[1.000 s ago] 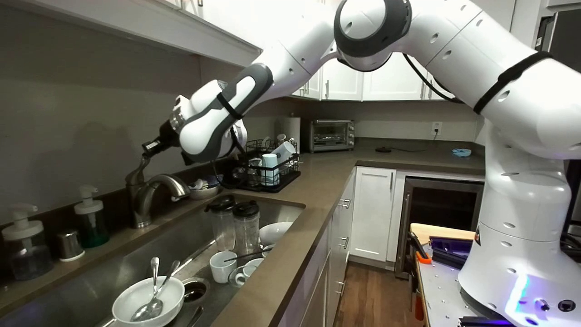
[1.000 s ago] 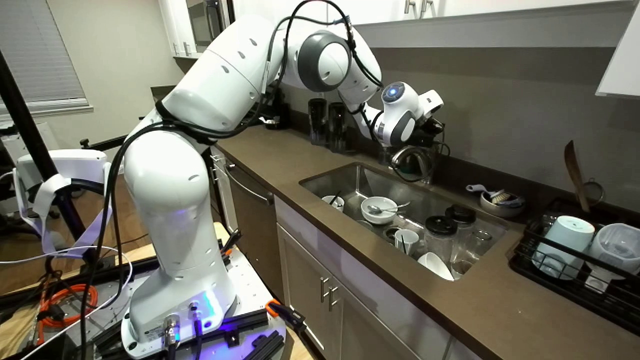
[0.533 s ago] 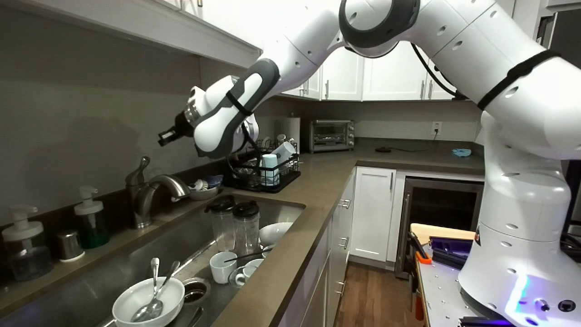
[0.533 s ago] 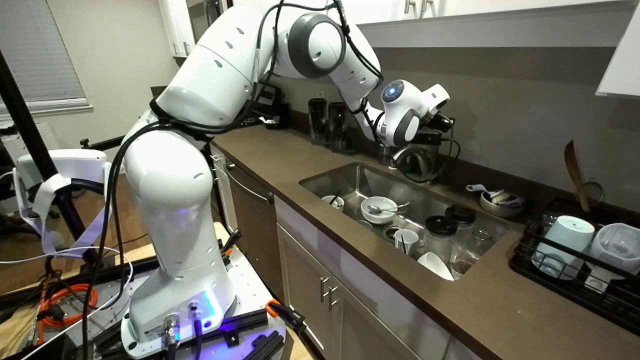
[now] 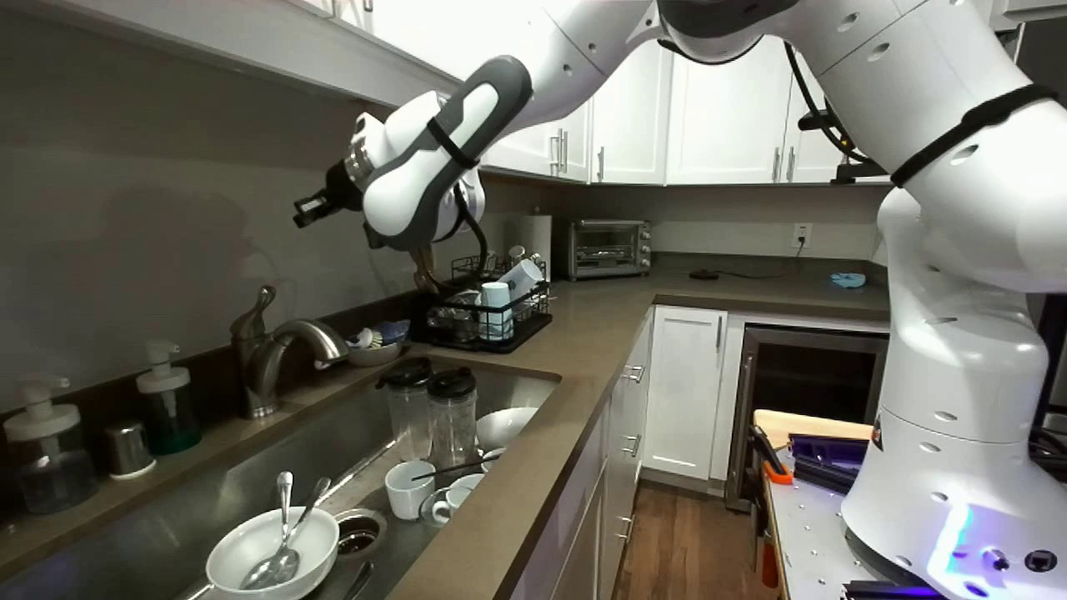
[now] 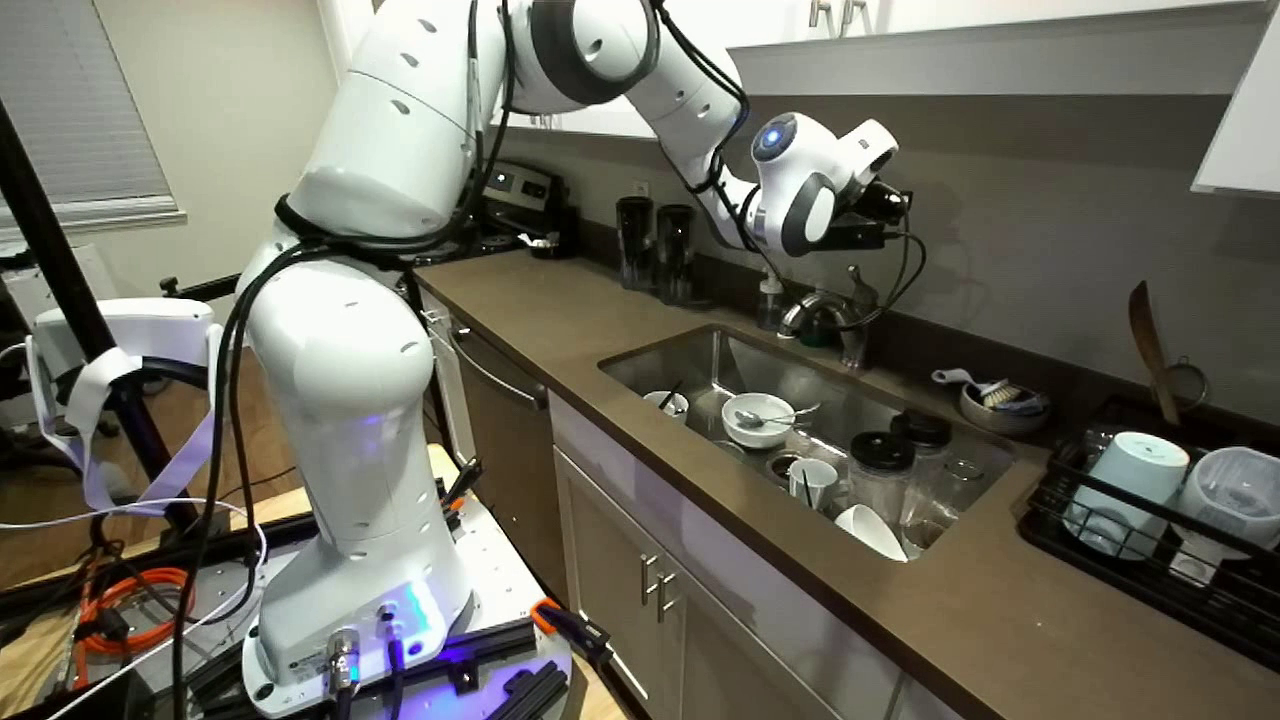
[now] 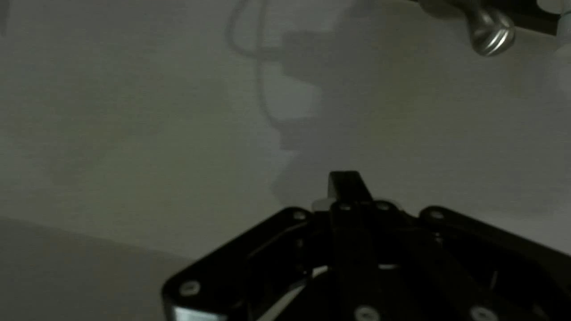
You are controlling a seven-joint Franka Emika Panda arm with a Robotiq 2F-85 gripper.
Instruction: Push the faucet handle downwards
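Observation:
The faucet handle is a short metal lever on top of the curved steel faucet. It slants up with its tip raised. It also shows in an exterior view, partly behind a hanging cable. In the wrist view its rounded tip is at the top right. My gripper is above the handle and to its right in that exterior view, apart from it. In the wrist view the fingers are closed together with nothing between them. In an exterior view the dark gripper shows its body; its fingertips are hidden.
The wall is close in front of the fingers. Soap dispensers stand beside the faucet. The sink holds bowls, cups and lidded bottles. A bowl with brushes and a dish rack stand along the counter.
A second ago my gripper was at the handle's top. It has risen and drawn away, shifting right in an exterior view. The handle looks unchanged.

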